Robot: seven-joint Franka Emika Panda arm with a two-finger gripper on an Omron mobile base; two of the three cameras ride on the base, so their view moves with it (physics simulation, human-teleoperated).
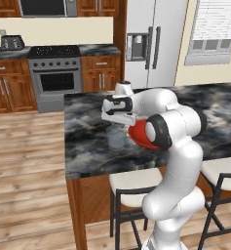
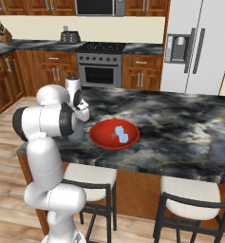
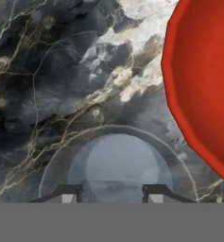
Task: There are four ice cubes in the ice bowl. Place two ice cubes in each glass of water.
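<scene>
Above glass hang fingers (apart), w/ red bowl beside.

The ice bowl, wide, shallow and bright red, sits upright on the dark marbled top and holds pale blue-white ice cubes clustered right of its centre in the right base view; at least two can be made out, touching one another. One glass of water, a short clear greyish tumbler with straight sides, stands upright just beside the bowl's rim, and from the hand view its round mouth is seen from above, close to the bowl's edge. A second glass stands well apart from the bowl, towards the far right of the right base view
</scene>
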